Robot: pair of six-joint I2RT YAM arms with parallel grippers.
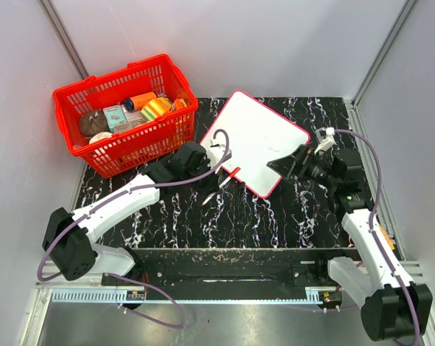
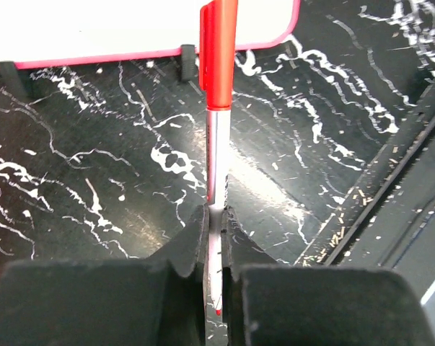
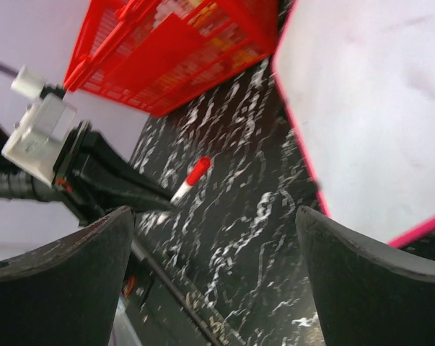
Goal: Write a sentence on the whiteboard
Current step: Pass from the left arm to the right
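Note:
The whiteboard (image 1: 257, 133) lies tilted on the black marbled table, and no sentence shows on it. It also shows in the left wrist view (image 2: 130, 25) and the right wrist view (image 3: 376, 108). My left gripper (image 1: 221, 167) hovers by the board's near left edge. It is shut (image 2: 216, 216) on a white marker with a red cap (image 2: 217, 65), whose cap end points at the board. The marker also shows in the right wrist view (image 3: 190, 180). My right gripper (image 1: 283, 164) is open and empty (image 3: 217, 274) at the board's near right edge.
A red basket (image 1: 127, 112) full of small items stands at the back left, close to the board's left corner; it also shows in the right wrist view (image 3: 174, 50). Grey walls close in the table on three sides. A metal rail runs along the near edge (image 1: 224, 267).

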